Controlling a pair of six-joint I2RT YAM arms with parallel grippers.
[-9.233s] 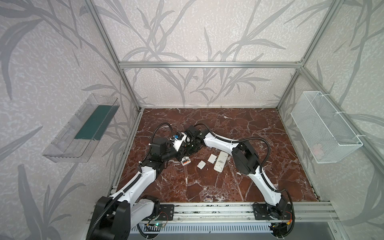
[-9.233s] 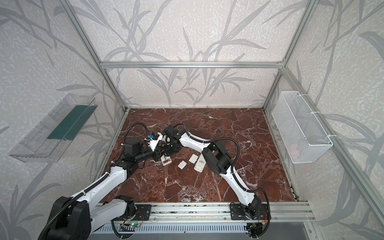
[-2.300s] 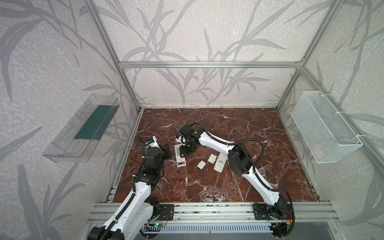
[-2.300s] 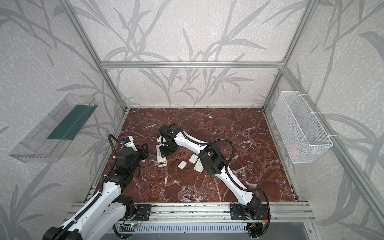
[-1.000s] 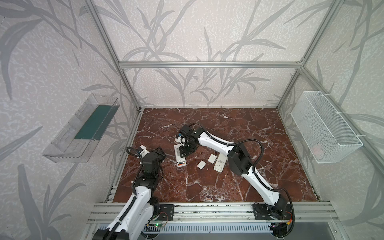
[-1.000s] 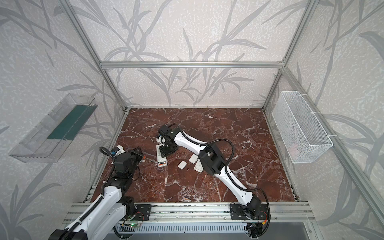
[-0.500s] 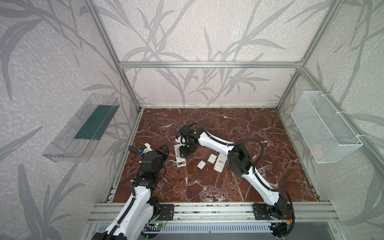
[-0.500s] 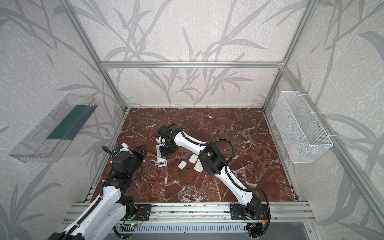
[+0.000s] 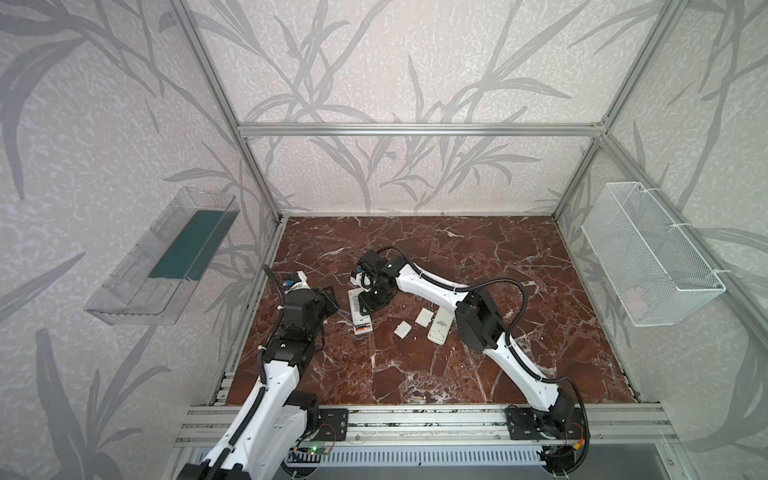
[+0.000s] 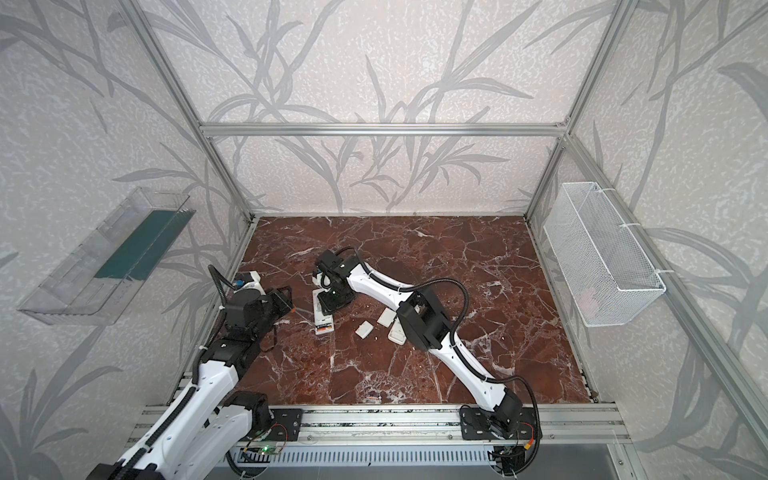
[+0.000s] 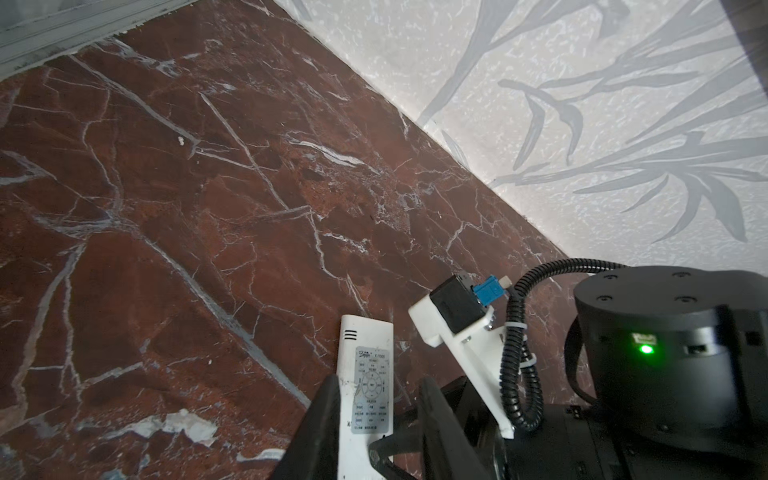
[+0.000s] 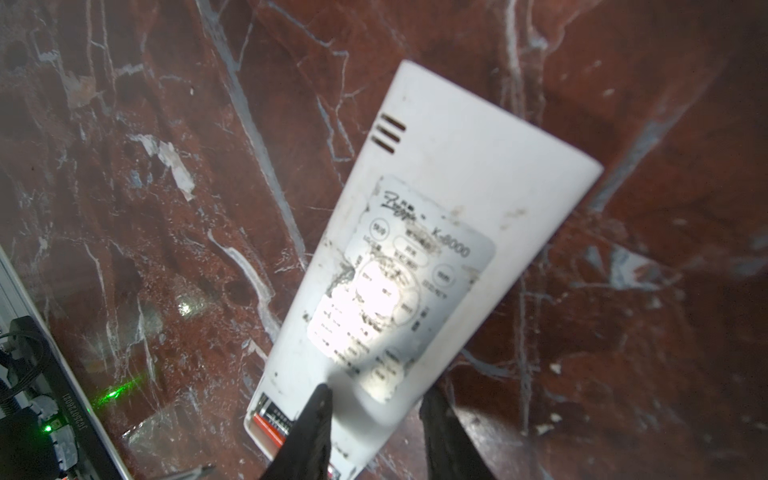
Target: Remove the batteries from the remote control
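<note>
Both top views: remote control (image 9: 357,319) flat on the red-brown marble desk (image 9: 478,249), battery side up. Right gripper (image 9: 365,308) directly over the remote control's middle, pointing down onto it. Left gripper (image 10: 287,298) just beside the remote control on the left-arm side, apart from it.

Top view only: small orange stub of the screwdriver (image 10: 293,309) at the left gripper's fingertips, thin shaft aimed at the remote control's open end. Left gripper narrowed onto it, fingers a modest gap apart. No orange visible in left wrist view.

Right wrist view and both top views: batteries (image 12: 269,420) seated in the uncovered compartment at one end of the remote control. Red and black wrap, print too blurred to read. Thin metal tip just beside that end, not touching.

Right gripper fingers (image 12: 316,419) part-way apart, one over the sticker side, the other at the remote control's long edge. Cannot tell whether clamped or only pressing down.

Writing: "K-8000" legible on the grey sticker (image 12: 451,249) in right wrist view, next to a script logo not readable. Button diagram washed out by glare. Same sticker in left wrist view, unglared but too small to read. Three slots beyond it.

Top views only: second remote (image 9: 438,328) and white covers (image 9: 424,316) near the remote control, right-arm side.
</note>
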